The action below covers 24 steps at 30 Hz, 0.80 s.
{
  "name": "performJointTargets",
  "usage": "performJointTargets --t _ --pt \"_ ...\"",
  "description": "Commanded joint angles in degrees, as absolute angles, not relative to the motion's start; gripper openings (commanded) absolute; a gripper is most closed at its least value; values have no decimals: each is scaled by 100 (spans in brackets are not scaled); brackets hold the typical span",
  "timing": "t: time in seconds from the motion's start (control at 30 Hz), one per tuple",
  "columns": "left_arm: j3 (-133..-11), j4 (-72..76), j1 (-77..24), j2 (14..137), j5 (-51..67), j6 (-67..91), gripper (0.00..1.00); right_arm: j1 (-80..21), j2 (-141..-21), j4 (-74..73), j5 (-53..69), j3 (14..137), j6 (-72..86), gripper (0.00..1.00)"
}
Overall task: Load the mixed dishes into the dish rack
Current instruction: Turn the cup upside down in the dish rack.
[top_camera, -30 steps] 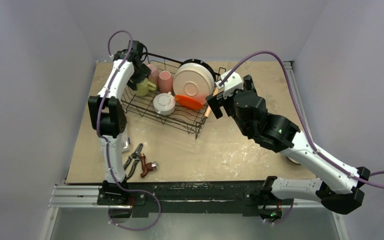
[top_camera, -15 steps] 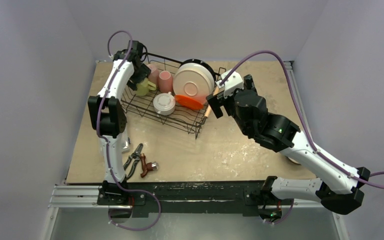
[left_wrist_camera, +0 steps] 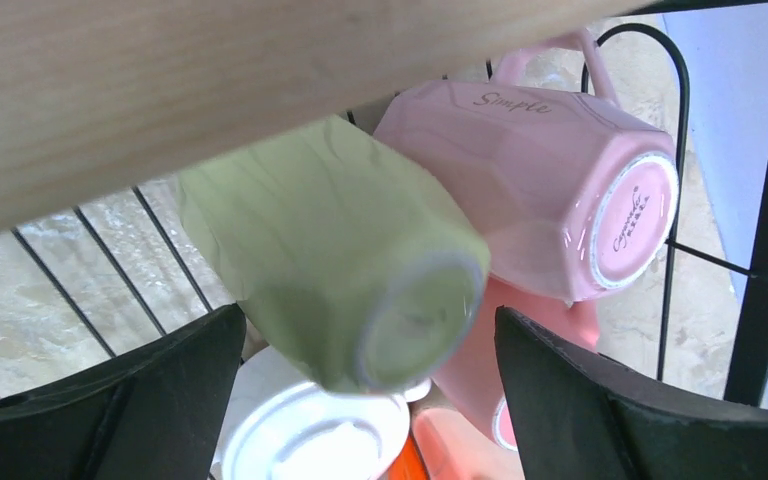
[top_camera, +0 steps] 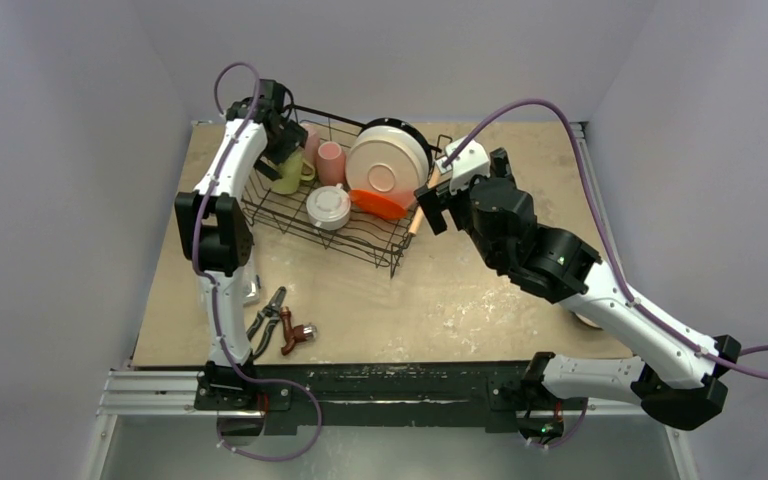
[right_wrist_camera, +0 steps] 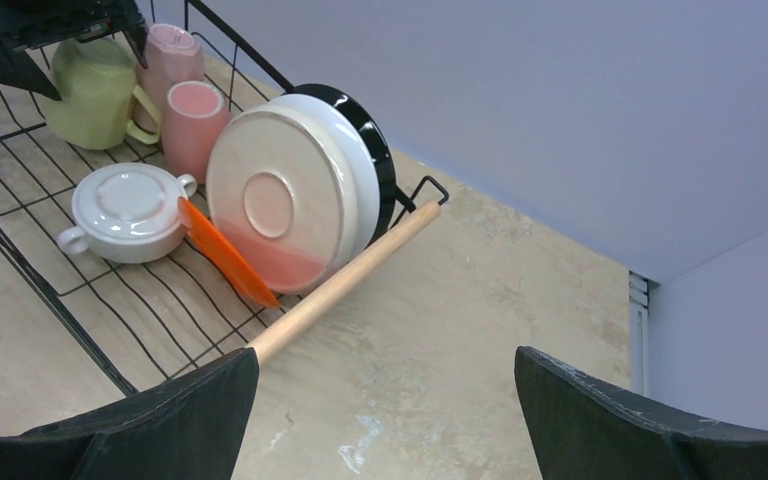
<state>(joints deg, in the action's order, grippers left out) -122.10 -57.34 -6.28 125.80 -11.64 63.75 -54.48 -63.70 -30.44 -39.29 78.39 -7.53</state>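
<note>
- Top external: the left gripper [top_camera: 282,148] hangs over the far left corner of the dish rack [top_camera: 360,240], directly above the yellow-green mug [top_camera: 287,172]. Since a second ago the mug has shifted slightly, and more of its body shows below the gripper
- The right gripper [top_camera: 432,205] has stayed still, near the rack's right wooden handle [top_camera: 415,222]. The cream plate [top_camera: 385,165], red plate [top_camera: 380,207] and white mug [top_camera: 329,206] lie in the rack as before
- Left wrist: the jaws stand wide with the yellow-green mug between the fingers [left_wrist_camera: 110,400], its base blurred. A clear gap separates it from the right finger, so it is let go. A pink mug [left_wrist_camera: 530,190] lies just behind it
- Right wrist: the right gripper's own fingers [right_wrist_camera: 160,420] are spread with nothing between them. The mug stands in the rack's far corner beneath the left gripper, and the cream plate leans on edge before a dark bowl [right_wrist_camera: 378,150]
</note>
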Motion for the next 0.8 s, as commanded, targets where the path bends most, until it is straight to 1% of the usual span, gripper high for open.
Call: performJointTargets --t 0.0,0.17,0.43,0.6,0.77 --pt "-12144 -5256 -453 12418 -727 6687 94 -5398 -6269 -2918 -3877 7830 -603 99" --pt "-12039 -5245 -440 12344 -770 6667 90 -5376 -6237 -2896 -3851 7789 -569 99" --pt "-11825 -5030 -431 12087 -723 6259 94 -5326 -6197 -2855 -3806 7727 -562 99" --pt "-11592 -4830 -422 11774 -666 6049 95 -5309 -6197 -2788 -3759 7692 -553 99" --pt "-11533 -4930 -422 11602 -517 5965 95 -5300 -6209 -2714 -3702 7670 -546 99"
